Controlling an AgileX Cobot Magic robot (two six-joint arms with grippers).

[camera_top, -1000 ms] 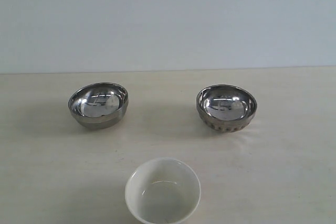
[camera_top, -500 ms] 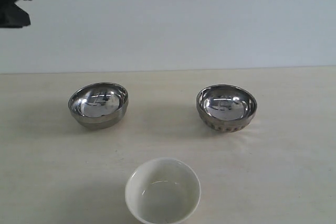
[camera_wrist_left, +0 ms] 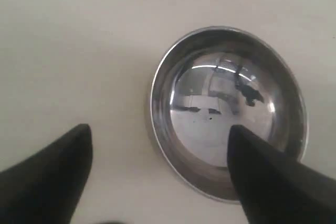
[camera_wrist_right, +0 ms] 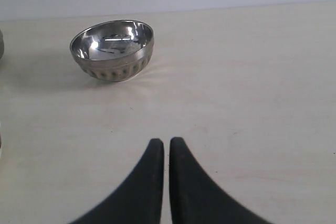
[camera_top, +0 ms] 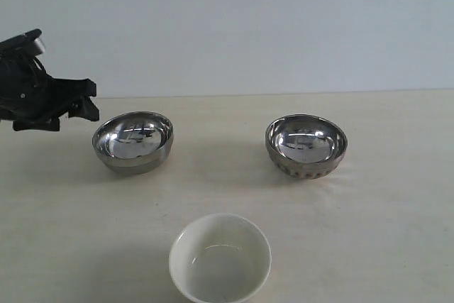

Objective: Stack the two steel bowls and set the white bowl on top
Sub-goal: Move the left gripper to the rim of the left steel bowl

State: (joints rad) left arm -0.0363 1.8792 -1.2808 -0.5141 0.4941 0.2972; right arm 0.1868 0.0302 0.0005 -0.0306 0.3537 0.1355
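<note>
A smooth-walled steel bowl (camera_top: 133, 141) stands upright at the left of the table, a ribbed steel bowl (camera_top: 306, 145) at the right. The white bowl (camera_top: 220, 258) sits empty at the front middle. My left gripper (camera_top: 84, 101) hovers open just left of the smooth bowl. In the left wrist view that bowl (camera_wrist_left: 226, 108) lies below my left gripper (camera_wrist_left: 160, 135), one finger (camera_wrist_left: 273, 177) over its rim, the other finger (camera_wrist_left: 52, 166) over bare table. My right gripper (camera_wrist_right: 167, 142) is shut and empty, far from the ribbed bowl (camera_wrist_right: 113, 49); it is out of the exterior view.
The pale wooden table (camera_top: 397, 211) runs back to a plain white wall (camera_top: 248, 19). The three bowls stand well apart from each other.
My left arm has come in from the upper left edge and dropped down to beside the smooth steel bowl. The bowls have not moved.
</note>
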